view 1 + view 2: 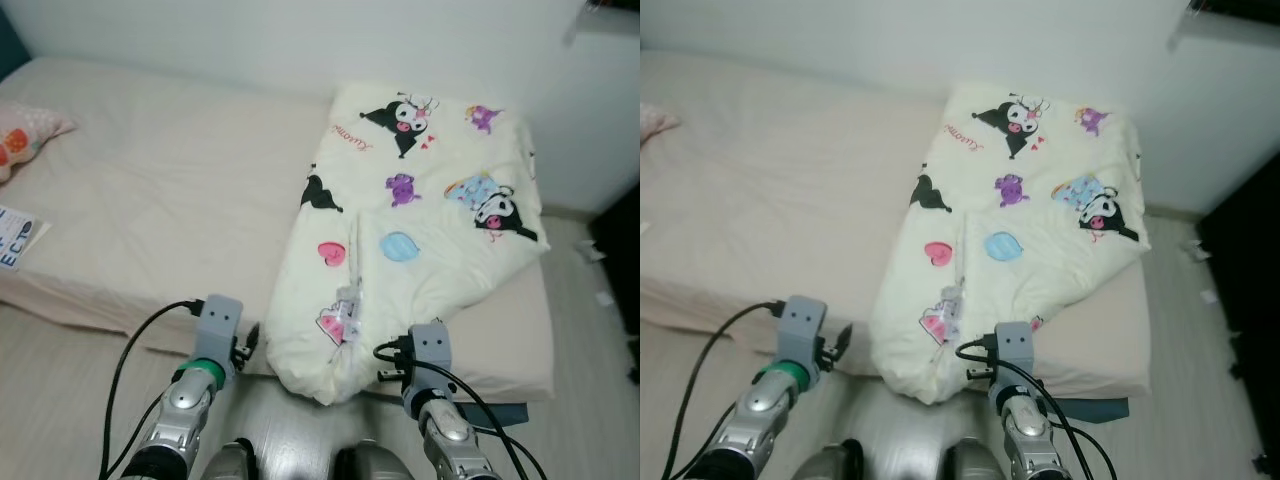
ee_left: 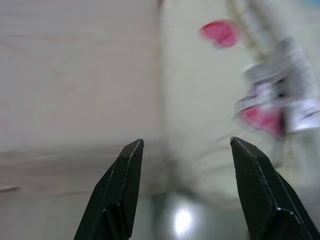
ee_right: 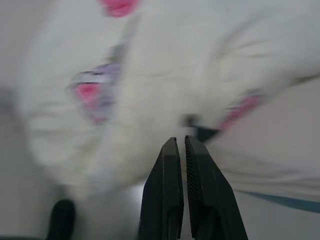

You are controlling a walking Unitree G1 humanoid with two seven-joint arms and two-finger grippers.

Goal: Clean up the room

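A cream comforter (image 1: pixel 410 240) printed with cartoon figures lies bunched on the right half of the bed (image 1: pixel 150 200), and its near end hangs over the front edge. My left gripper (image 2: pixel 185 145) is open and empty, held low just left of that hanging end, in front of the mattress edge. My right gripper (image 3: pixel 180 140) is shut with nothing in it, and it points at the comforter's lower right edge. Both wrists show at the bottom of the eye views, the left wrist (image 1: pixel 218 322) and the right wrist (image 1: pixel 430 348). The wrist views are blurred.
A pink pillow (image 1: pixel 25 135) and a printed paper (image 1: pixel 15 238) lie at the bed's left end. A white wall stands behind the bed. Pale floor (image 1: pixel 590 400) runs to the right, with a dark piece of furniture (image 1: pixel 620 270) and the blue bed frame showing under the mattress.
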